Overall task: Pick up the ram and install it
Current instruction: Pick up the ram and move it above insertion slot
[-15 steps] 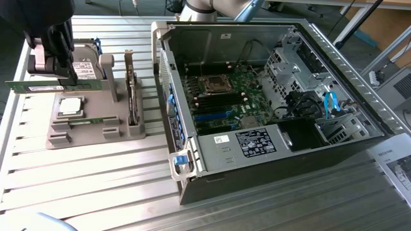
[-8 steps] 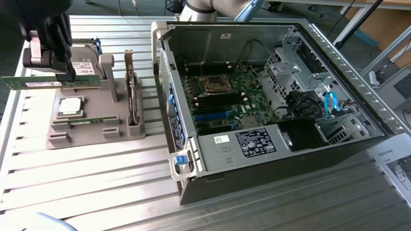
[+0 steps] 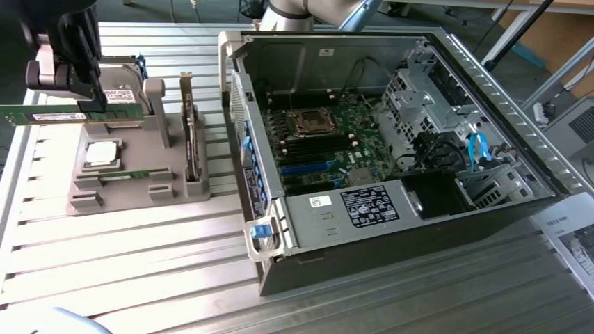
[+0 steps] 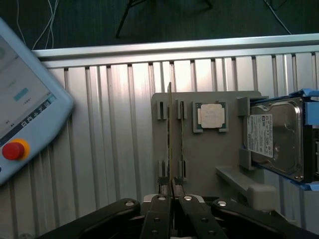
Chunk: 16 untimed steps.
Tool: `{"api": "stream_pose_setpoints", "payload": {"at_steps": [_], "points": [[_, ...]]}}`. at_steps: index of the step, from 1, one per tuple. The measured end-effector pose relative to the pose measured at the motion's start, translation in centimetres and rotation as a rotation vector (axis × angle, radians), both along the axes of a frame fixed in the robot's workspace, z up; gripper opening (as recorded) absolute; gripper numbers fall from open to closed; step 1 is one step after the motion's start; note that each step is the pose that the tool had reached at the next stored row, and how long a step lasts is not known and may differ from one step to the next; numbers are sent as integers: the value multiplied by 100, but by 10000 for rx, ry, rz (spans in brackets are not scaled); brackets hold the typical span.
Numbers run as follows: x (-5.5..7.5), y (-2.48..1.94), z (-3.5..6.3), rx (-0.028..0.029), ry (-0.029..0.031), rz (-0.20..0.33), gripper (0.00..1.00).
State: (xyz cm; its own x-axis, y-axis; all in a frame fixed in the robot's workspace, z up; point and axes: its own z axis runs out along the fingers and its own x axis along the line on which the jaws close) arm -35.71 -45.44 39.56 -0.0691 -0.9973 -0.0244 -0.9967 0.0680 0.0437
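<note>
Ram point(image 3: 46, 115): long, narrow, thin green circuit-board stick. Its face carries a pale label in the exterior view, and it shows edge-on as a thin line point(image 4: 170, 134) in the wrist view. Its long edge is level. It is pinched near its middle, and reaches out on both sides of the gripper, farther toward the exterior view's left.

Gripper point(image 3: 93, 106) point(image 4: 172, 195): black, with the fingers pressed together on the ram's two faces.

Grey plastic parts holder point(image 3: 139, 195) point(image 4: 199, 164): lies below the gripper, with the ram held above its base, in line with a pair of slotted brackets.

Square silver processor chip point(image 3: 100, 154) point(image 4: 210, 115): lies flat in the holder, just beside the ram's line.

Silver hard drive in blue rails point(image 3: 121, 78) point(image 4: 276, 137): stands at the holder's edge, near the gripper.

Dark expansion card with metal bracket point(image 3: 192, 139): stands upright in the holder.

Open black computer case point(image 3: 390, 139): motherboard exposed, well apart from the gripper, toward the exterior view's right.

Ribbed aluminium counter point(image 3: 139, 278) point(image 4: 109, 129): carries the holder and the case.

Pale grey handheld control panel with red button point(image 4: 25, 109): rests on the counter.
</note>
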Motion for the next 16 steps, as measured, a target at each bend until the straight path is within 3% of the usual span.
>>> {"api": "stream_pose_setpoints", "payload": {"at_steps": [16], "points": [[0, 0, 39, 1, -1, 0, 12]]}}
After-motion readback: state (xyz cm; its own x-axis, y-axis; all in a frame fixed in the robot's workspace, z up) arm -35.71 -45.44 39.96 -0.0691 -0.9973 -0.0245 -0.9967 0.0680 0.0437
